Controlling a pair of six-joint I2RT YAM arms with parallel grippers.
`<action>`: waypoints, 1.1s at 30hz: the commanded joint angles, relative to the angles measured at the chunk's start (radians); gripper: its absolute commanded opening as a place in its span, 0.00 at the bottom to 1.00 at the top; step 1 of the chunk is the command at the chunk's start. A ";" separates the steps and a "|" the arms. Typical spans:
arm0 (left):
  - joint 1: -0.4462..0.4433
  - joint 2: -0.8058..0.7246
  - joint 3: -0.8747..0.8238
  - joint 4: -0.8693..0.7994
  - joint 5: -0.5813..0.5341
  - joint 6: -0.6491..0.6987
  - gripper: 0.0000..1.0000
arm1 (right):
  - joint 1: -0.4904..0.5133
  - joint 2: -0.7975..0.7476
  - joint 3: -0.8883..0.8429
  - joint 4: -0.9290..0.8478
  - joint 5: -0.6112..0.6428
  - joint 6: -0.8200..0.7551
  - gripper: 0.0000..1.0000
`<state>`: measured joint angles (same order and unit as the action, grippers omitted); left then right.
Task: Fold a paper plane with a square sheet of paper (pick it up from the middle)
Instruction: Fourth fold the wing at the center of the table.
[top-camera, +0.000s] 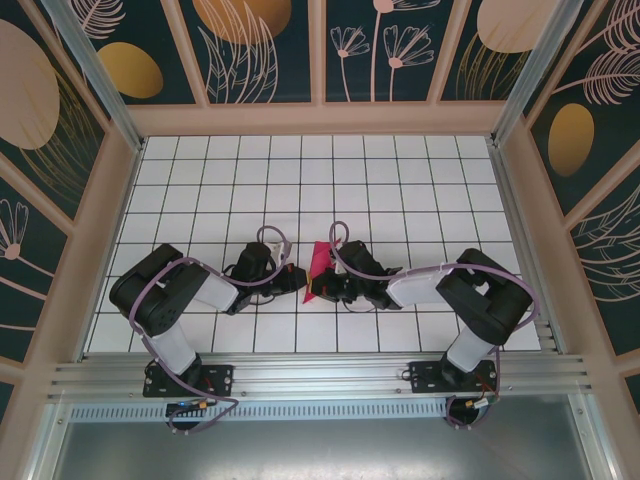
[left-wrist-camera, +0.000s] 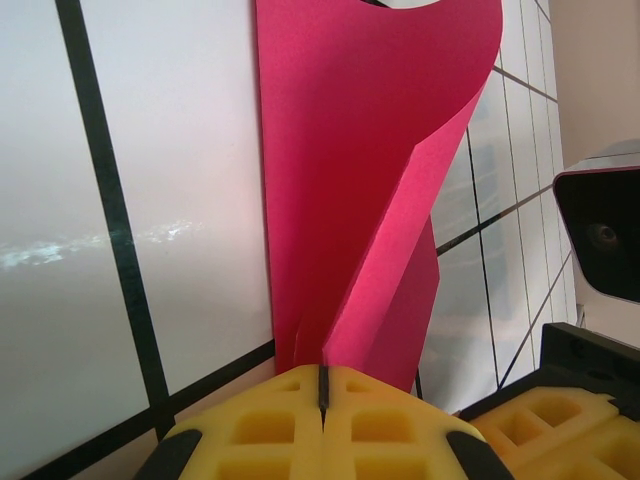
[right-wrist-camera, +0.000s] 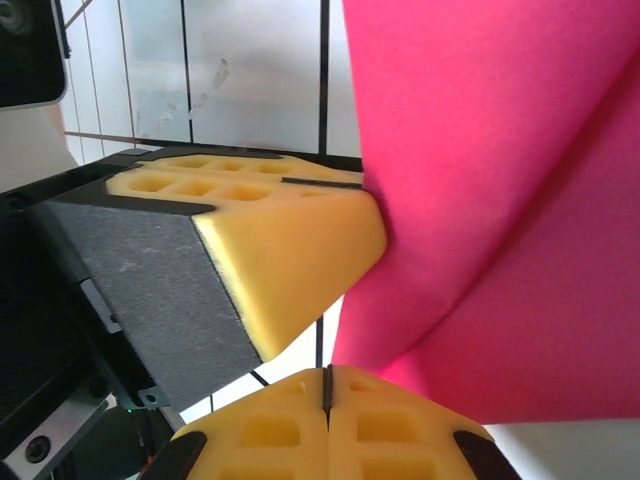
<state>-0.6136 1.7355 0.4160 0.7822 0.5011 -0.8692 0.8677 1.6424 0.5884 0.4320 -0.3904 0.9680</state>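
Though the square sheet of paper (left-wrist-camera: 350, 150) is pinched by the left gripper (left-wrist-camera: 322, 392) and right gripper (right-wrist-camera: 326, 392), only one loose fold is seen. Sharp creases are judged outstanding.

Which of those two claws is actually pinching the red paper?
The left end effector: the red paper rises straight from between its shut jaws. The right end effector is shut against the paper too, but its hold is unclear.

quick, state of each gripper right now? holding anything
Left gripper: jaws shut, pinching the sheet of paper.
Right gripper: jaws shut, pinching the same sheet of paper.
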 joint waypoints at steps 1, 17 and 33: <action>-0.017 0.020 -0.020 -0.022 0.021 -0.006 0.03 | 0.011 0.002 -0.004 0.066 -0.010 0.019 0.00; -0.038 0.047 -0.015 -0.021 0.015 -0.007 0.03 | 0.019 0.075 0.016 -0.046 0.037 -0.007 0.00; -0.049 0.067 -0.043 0.011 -0.012 -0.031 0.02 | 0.044 -0.031 0.000 -0.021 0.043 -0.005 0.00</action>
<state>-0.6350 1.7592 0.4038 0.8494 0.4870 -0.8776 0.9016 1.6508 0.6064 0.3714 -0.3431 0.9680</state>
